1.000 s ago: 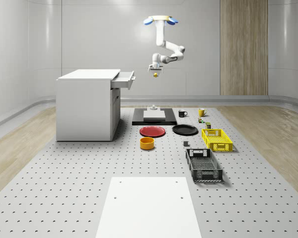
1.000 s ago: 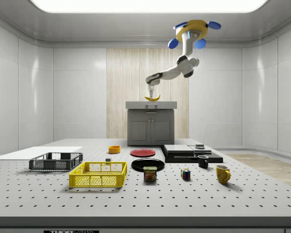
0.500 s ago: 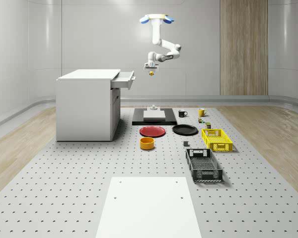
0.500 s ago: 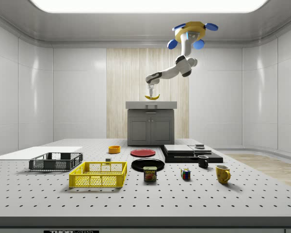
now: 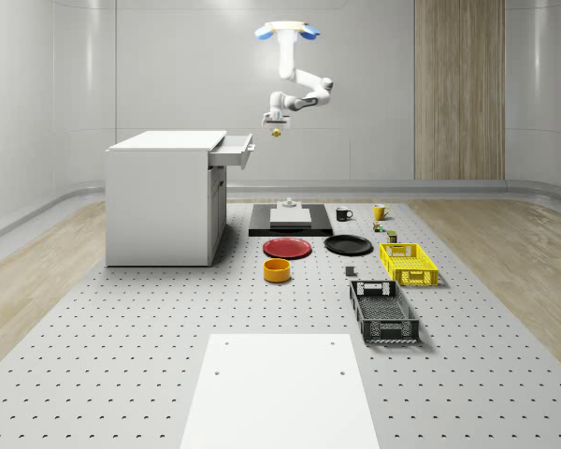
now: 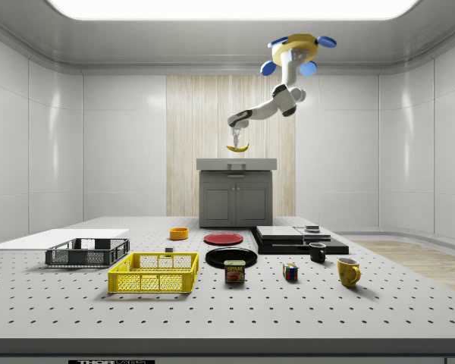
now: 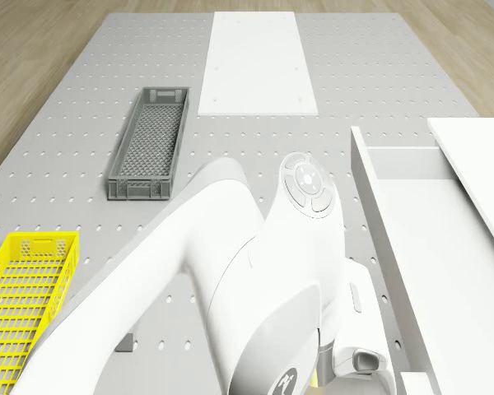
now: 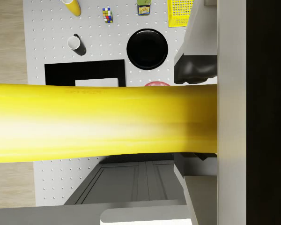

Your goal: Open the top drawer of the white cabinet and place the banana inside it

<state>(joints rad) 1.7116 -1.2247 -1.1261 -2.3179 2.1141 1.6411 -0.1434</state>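
- Hovered high beside the white cabinet (image 5: pixel 164 196), off its drawer side; drone (image 5: pixel 287 32) above, gripper (image 5: pixel 275 123) closed on the banana (image 6: pixel 236 148).
- Banana held level, long axis across the fingers; open top drawer (image 5: pixel 234 148) below, toward the cabinet.
- Nothing seen inside the drawer; yellow basket (image 5: pixel 408 263) and grey crate (image 5: pixel 383 311) apparently empty.

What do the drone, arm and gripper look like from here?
The drone has a yellow body with blue rotor pods. The arm is glossy white, with rounded links and a grey-ringed round joint cap. The gripper is white and small.
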